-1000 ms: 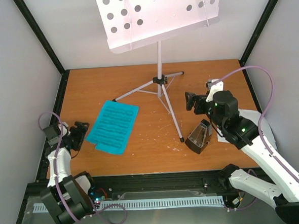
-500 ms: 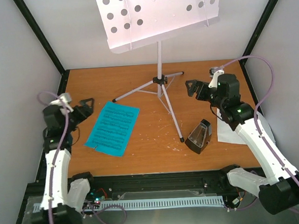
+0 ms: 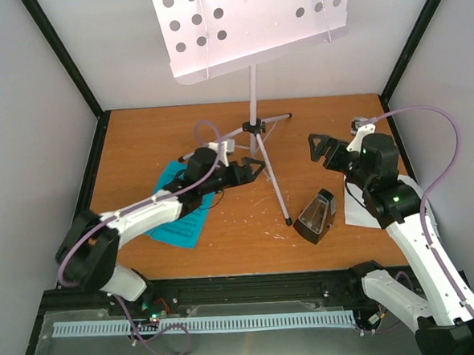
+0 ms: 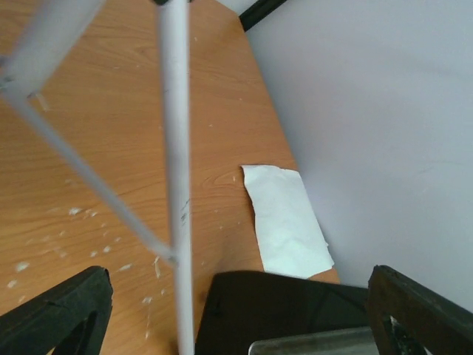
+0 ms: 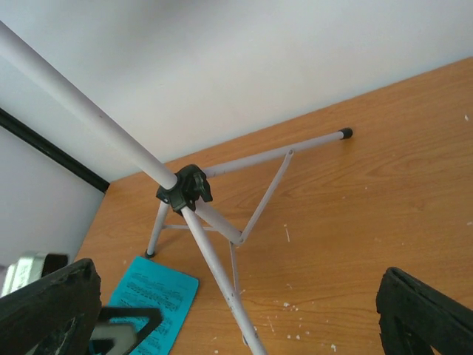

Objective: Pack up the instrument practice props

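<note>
Left tool (image 3: pixel 255 169): jaws apart, nothing gripped, just beside music stand (image 3: pixel 252 88) leg.
Right tool (image 3: pixel 317 148): jaws apart, empty, above bench (image 3: pixel 161 126).
Metronome (image 3: pixel 316 217): upright, near white sheet (image 3: pixel 360 208).

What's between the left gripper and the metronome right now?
One music stand leg crosses between the left gripper and the metronome; the rest is bare table. The top view shows it.

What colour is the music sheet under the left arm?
The flat paper music sheet is turquoise blue with dark printed notes; the right wrist view shows it best.
</note>
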Controlling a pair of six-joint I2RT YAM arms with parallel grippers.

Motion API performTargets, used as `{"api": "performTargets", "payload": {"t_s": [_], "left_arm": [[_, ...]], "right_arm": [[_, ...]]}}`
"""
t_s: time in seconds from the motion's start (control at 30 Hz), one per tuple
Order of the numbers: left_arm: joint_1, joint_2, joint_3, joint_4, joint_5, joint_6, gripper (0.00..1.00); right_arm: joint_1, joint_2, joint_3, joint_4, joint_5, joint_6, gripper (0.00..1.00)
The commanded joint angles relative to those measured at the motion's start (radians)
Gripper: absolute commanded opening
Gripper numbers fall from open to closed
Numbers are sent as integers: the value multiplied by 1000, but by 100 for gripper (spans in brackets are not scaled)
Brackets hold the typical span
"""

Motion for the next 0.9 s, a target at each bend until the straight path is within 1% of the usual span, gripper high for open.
{"api": "performTargets", "payload": {"t_s": [0.0, 0.13, 0.23, 0.33, 0.5, 0.73, 0.87], "left_arm": [[-36, 138, 116, 109, -65, -57, 96], [-44, 225, 145, 141, -59, -59, 99], [-60, 288, 208, 99, -76, -26, 99], [-87, 338, 270, 37, -136, 21, 95], [-100, 387, 308, 14, -198, 44, 89], [-102, 448, 368, -6, -220, 84, 73], [-101, 456, 377, -20, -239, 116, 57]], "right_arm": [[-6, -35, -46, -40, -8, 54, 100], [-6, -63, -69, -60, 6, 49, 100], [-6, -73, -72, -72, 39, 33, 100], [-6, -70, -67, -73, 57, 13, 100], [-5, -53, -44, -79, 78, -9, 100], [-6, -47, -53, -66, 102, -23, 100], [-6, -40, -67, -57, 129, -26, 100]]}}
